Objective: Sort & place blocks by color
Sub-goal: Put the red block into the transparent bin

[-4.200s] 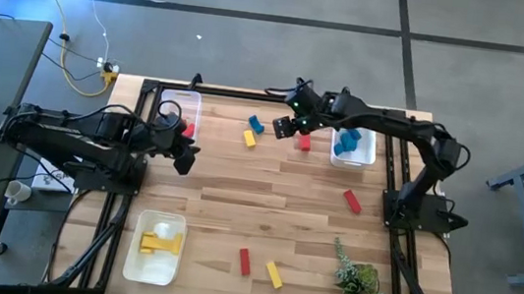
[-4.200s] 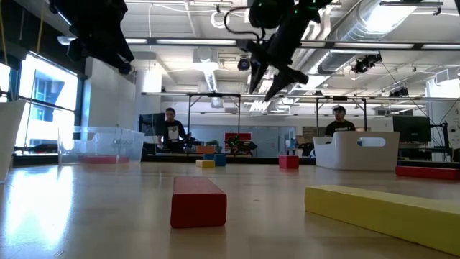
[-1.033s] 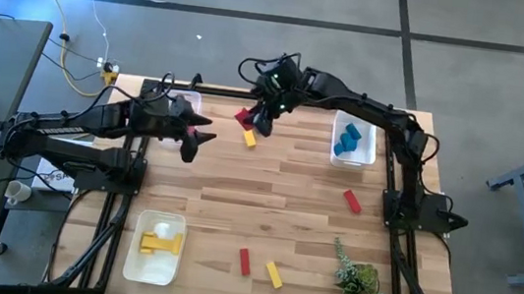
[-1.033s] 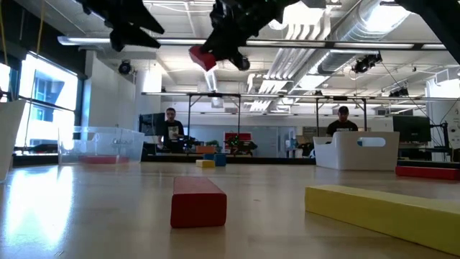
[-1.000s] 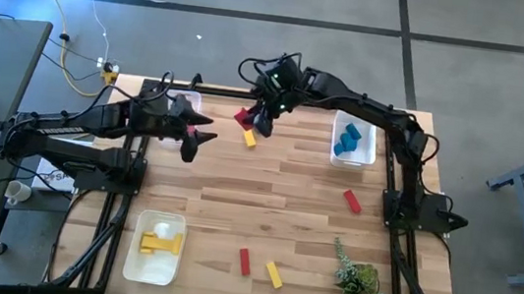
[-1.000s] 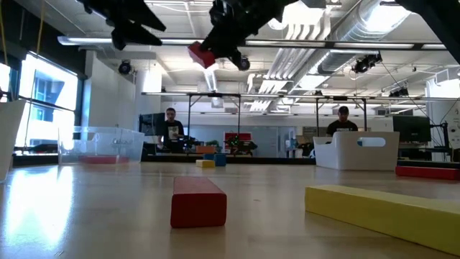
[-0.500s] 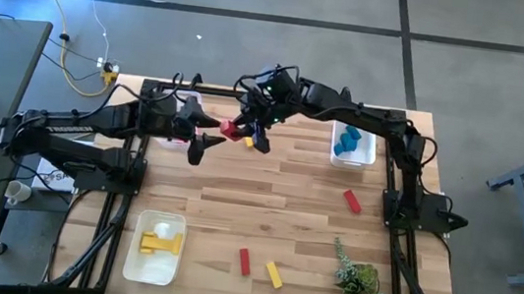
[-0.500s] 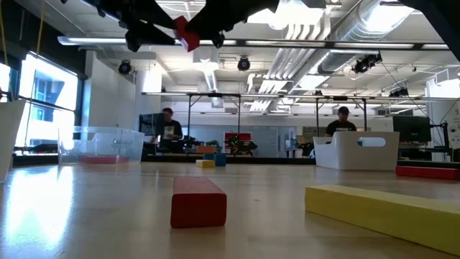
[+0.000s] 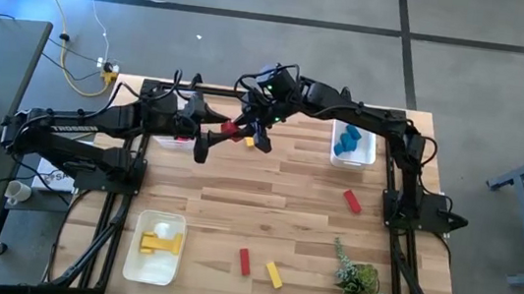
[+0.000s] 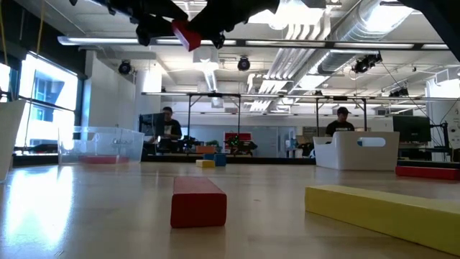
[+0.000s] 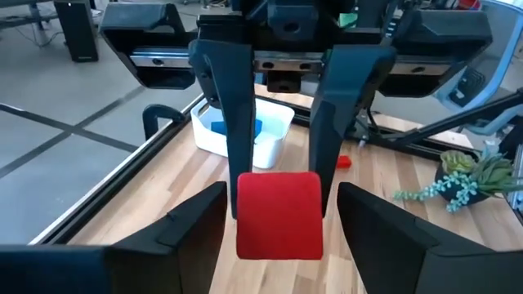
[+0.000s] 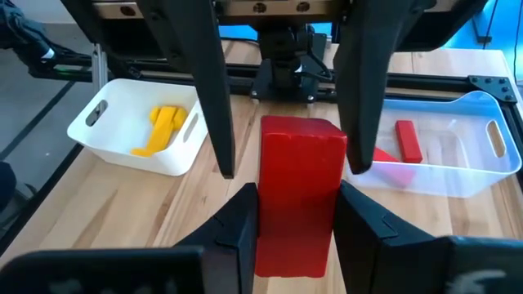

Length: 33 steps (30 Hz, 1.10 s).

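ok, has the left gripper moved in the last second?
Yes. In the high view the left gripper has shifted right, away from the clear bin, closing on the red block held by the right gripper.

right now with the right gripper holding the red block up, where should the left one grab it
Probably the red block's free end, which juts out past the right gripper. Bring the open left gripper in head-on; its fingers already flank the block's two flat side faces.

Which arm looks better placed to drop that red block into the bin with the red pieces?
Left. The right claw grips the red block in mid-air, but the left claw is open around it, and that bin lies on the left arm's side.
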{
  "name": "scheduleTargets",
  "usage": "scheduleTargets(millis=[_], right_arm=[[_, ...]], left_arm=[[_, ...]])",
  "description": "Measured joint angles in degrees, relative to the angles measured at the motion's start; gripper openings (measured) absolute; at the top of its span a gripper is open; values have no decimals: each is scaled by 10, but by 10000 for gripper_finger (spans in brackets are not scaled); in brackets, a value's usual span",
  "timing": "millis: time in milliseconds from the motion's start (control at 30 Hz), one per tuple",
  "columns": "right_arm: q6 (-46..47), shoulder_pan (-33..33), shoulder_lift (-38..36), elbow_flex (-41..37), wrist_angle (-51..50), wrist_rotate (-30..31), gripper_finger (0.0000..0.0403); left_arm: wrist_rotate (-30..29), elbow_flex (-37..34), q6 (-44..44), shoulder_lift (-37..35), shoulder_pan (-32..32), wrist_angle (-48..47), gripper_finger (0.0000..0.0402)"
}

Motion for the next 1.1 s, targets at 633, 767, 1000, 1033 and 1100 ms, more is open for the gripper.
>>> scheduleTargets(millis=[633, 767, 1000, 1033, 1100], right_arm=[[11, 0, 0, 0, 5, 0, 103], [24, 2, 0, 0, 4, 33, 165], [63, 7, 1, 1, -1, 175, 254], [66, 7, 1, 1, -2, 180, 259], [66, 6, 1, 1, -2, 183, 263]], left_arm=[[33, 0, 0, -1, 25, -4, 103], [28, 0, 18, 0, 25, -18, 103], [-62, -1, 46, 0, 25, -143, 103], [-81, -1, 48, 0, 26, -163, 103], [-113, -1, 47, 0, 33, -207, 103]])
